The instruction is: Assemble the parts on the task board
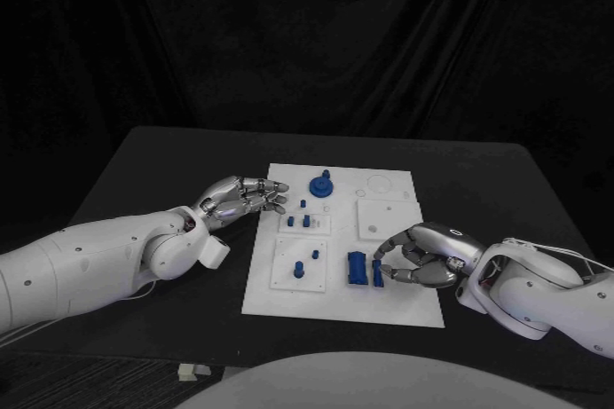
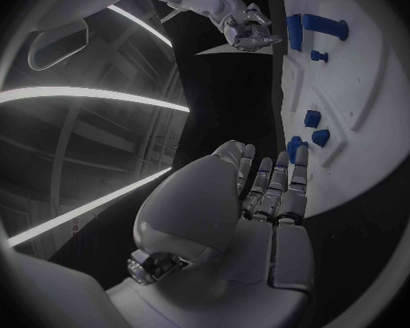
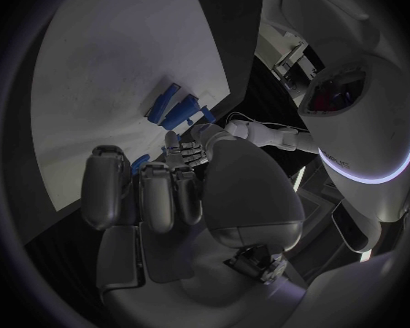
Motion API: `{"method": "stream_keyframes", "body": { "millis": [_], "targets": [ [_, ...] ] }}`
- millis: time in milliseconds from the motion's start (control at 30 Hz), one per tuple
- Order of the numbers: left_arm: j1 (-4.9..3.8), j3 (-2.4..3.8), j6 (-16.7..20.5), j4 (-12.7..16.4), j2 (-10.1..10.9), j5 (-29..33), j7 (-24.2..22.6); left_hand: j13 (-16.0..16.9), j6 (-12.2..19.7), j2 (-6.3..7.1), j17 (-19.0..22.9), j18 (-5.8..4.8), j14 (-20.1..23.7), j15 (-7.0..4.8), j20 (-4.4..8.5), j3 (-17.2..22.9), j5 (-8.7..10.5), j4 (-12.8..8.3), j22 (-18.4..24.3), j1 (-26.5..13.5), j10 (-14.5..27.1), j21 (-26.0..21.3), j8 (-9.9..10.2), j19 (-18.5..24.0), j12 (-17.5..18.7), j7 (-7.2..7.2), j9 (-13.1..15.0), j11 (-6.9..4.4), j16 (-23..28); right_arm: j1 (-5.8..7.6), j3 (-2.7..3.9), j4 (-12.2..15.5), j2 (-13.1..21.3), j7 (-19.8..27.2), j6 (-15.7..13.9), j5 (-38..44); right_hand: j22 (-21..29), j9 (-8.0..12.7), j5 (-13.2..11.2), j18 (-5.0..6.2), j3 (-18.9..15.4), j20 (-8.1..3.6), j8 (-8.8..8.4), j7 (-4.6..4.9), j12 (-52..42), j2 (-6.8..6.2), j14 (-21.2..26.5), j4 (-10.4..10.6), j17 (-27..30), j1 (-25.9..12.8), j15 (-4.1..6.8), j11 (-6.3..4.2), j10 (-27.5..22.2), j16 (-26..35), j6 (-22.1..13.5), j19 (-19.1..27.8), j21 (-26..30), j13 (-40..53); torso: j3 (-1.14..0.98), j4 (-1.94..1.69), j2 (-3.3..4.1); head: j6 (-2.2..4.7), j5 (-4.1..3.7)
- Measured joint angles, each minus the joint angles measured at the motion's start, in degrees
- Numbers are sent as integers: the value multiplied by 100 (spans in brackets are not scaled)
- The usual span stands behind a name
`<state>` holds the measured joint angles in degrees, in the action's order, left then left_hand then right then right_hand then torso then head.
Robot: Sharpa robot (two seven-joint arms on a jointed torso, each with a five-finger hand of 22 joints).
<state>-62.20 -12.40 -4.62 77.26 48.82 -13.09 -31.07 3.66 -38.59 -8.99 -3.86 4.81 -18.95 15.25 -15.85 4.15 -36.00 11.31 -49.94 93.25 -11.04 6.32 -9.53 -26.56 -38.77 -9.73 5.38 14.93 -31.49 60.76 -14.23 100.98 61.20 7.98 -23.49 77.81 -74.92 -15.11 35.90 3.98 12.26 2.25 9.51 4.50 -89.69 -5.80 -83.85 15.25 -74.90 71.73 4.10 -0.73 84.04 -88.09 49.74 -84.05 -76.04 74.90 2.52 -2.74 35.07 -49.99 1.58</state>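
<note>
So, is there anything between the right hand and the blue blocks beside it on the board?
Nothing visible. The right hand sits at the board's near right part, fingertips right beside the two upright blue blocks. Whether they touch, I cannot tell.

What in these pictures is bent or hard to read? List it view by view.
Head view: dark backdrop and black table, white task board stands out, edges straight. Left wrist view: fisheye curves the board's edge, bright light streaks arc across the dark room behind the left hand. Right wrist view: dim, right hand in shadow, board edge bowed.
</note>
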Motion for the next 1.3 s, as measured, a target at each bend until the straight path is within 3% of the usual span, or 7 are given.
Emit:
{"method": "stream_keyframes", "body": {
  "millis": [333,500,1000,1133,1300],
  "targets": [
    [1,0,0,2,-4,0,-2,0,0,0,0,0,0,0,0,0,0,0,1,0,0,0,0,0,0,0,0,0,0,-58,1,-41,-40,-156,172,259,0,63,39,0,15,0,-77,20,0,-14,0,-15,0,14,0,0,0,0,21,0,0,0,-2,-2,4,0,7],
    [1,0,0,2,-2,0,-2,0,0,0,0,0,0,0,0,0,0,0,1,0,0,0,0,0,0,0,-5,0,0,-83,1,-67,-60,-319,260,352,1,143,39,1,15,0,-180,84,0,-14,0,-16,0,13,0,0,0,22,-43,0,124,0,-1,-2,4,0,15],
    [5,0,-1,-9,-2,0,-1,0,0,23,0,0,0,0,0,-1,0,0,2,-23,0,0,0,0,0,0,-5,0,0,-91,20,-71,-98,-504,344,478,1,200,26,1,31,7,-220,91,0,9,0,0,0,36,0,22,-22,90,-28,6,257,0,-1,-3,0,0,-10],
    [8,0,-2,-13,-4,0,-1,0,0,23,0,0,0,0,0,-1,0,0,2,-23,0,0,0,0,0,0,-5,0,0,-92,20,-75,-97,-494,326,489,1,245,-56,1,63,-9,-258,18,0,9,-1,0,0,36,1,7,-9,90,43,34,257,0,-1,-4,-1,0,-10],
    [12,0,-3,-19,-5,0,-1,0,0,23,0,0,0,0,0,-1,0,0,2,-23,0,0,0,0,0,0,-5,0,0,-111,1,-87,-73,-423,201,501,2,330,-254,1,78,-82,-336,-183,0,9,-18,16,0,36,111,-140,-6,90,1,39,257,4,-1,-3,-2,0,-17]
  ]
}}
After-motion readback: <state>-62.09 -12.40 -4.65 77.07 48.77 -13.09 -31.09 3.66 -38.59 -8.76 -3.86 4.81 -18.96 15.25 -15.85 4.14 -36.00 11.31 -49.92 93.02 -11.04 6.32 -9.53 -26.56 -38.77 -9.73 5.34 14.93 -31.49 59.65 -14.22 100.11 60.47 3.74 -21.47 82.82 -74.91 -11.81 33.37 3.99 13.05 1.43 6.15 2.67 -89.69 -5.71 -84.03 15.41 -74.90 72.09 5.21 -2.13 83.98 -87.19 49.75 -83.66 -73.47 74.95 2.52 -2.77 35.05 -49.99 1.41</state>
